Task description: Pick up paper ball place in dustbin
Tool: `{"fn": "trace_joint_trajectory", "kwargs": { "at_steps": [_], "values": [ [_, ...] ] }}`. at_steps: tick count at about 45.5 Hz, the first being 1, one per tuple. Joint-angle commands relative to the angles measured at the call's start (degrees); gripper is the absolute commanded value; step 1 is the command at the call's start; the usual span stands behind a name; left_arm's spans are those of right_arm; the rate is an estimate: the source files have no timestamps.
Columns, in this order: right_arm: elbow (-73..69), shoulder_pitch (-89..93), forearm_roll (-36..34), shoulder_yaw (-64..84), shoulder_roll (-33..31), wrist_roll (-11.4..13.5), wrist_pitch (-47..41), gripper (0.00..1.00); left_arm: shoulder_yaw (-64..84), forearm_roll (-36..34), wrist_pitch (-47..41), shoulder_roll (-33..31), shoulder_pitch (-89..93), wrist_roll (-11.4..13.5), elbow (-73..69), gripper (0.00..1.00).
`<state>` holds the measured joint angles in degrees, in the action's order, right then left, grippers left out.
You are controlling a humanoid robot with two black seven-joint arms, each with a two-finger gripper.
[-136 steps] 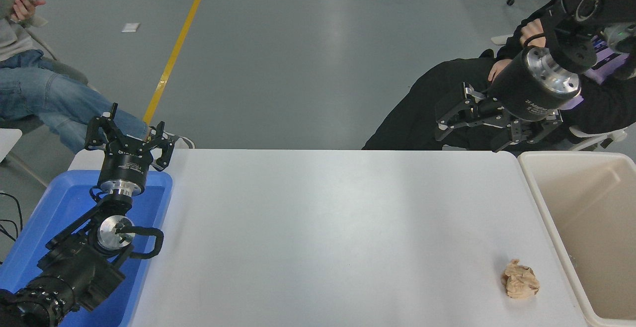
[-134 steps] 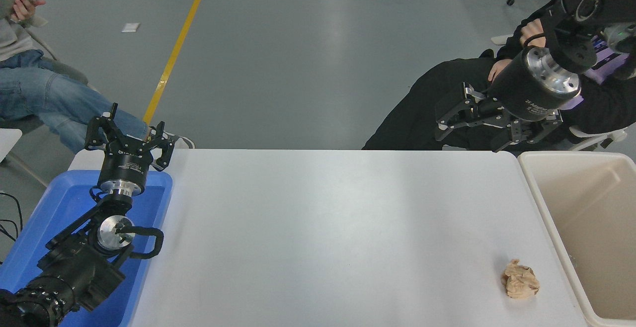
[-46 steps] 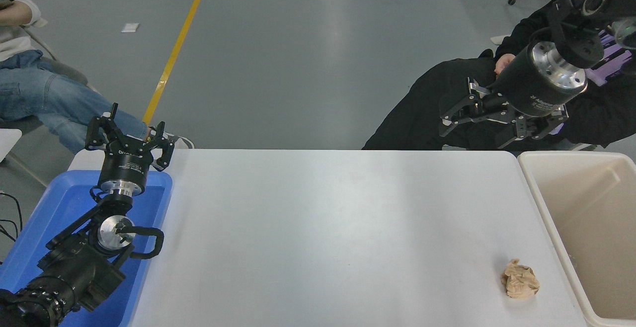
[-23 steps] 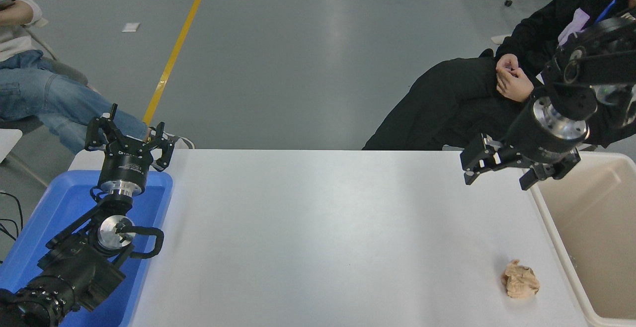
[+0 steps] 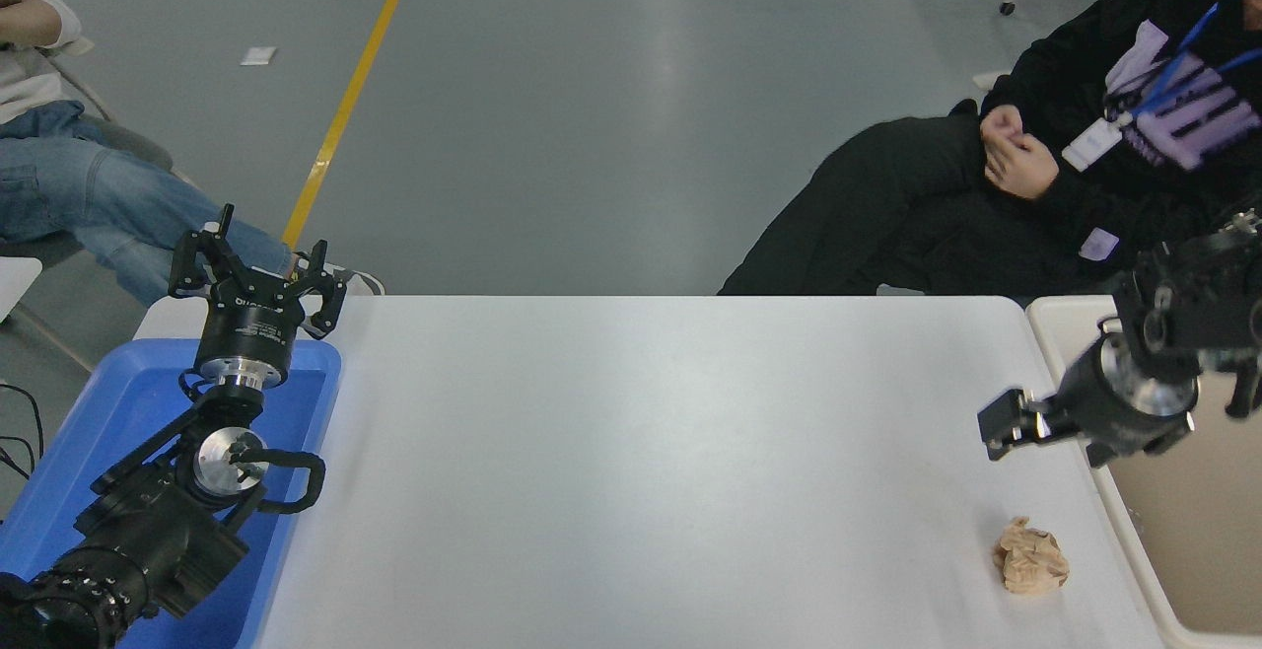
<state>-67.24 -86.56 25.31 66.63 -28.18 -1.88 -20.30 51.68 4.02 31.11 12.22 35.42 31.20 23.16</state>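
The tan-brown paper ball (image 5: 1031, 557) lies on the white table (image 5: 641, 452) near its front right corner, just left of the dustbin. The beige dustbin (image 5: 1213, 531) stands at the table's right edge, and no contents show in the part I see. My right gripper (image 5: 1047, 438) hangs open and empty over the bin's left rim, behind and a little above the ball, apart from it. My left gripper (image 5: 258, 266) is parked open over the blue tray at the lower left.
A shallow blue tray (image 5: 99, 412) sits at the table's left under the left arm. A person in black (image 5: 986, 195) sits at the far right, hands together. Another person in jeans (image 5: 79, 195) sits at the far left.
My right arm has swung down and toward me from above the table's far right edge to low over the bin's left rim, closer to the ball. The ball and left arm have not moved.
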Motion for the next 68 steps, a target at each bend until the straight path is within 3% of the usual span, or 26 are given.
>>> {"fn": "trace_joint_trajectory", "kwargs": {
  "at_steps": [1,30,41,45,49,55,58,68],
  "values": [
    [3.9,10.5,2.5,-3.4,-0.7,-0.1,7.5,1.00,0.0,0.0,0.0,0.0,0.0,0.0,0.0,0.99],
    [8.0,18.3,2.3,-8.9,-0.5,0.0,8.7,1.00,0.0,0.0,0.0,0.0,0.0,0.0,0.0,0.99],
    [9.0,19.2,-1.1,-9.9,0.2,0.0,8.6,0.98,0.0,0.0,0.0,0.0,0.0,0.0,0.0,0.99],
    [9.0,19.3,-1.1,-9.9,0.2,0.0,8.6,0.87,0.0,0.0,0.0,0.0,0.0,-0.1,0.0,0.99],
    [8.9,19.4,-2.3,-9.9,0.2,0.0,8.6,0.68,0.0,0.0,0.0,0.0,0.0,-0.1,0.0,0.99],
    [8.6,19.3,-3.5,-9.6,0.1,0.0,7.9,0.18,0.0,0.0,0.0,0.0,0.0,-0.1,0.0,0.99],
    [8.5,19.3,-3.6,-9.4,-0.2,0.0,7.9,0.00,0.0,0.0,0.0,0.0,0.0,-0.1,0.0,0.99],
    [8.4,18.7,-6.9,-8.7,-1.2,0.0,7.7,0.00,0.0,0.0,0.0,0.0,0.0,-0.1,0.0,0.99]
  ]
}}
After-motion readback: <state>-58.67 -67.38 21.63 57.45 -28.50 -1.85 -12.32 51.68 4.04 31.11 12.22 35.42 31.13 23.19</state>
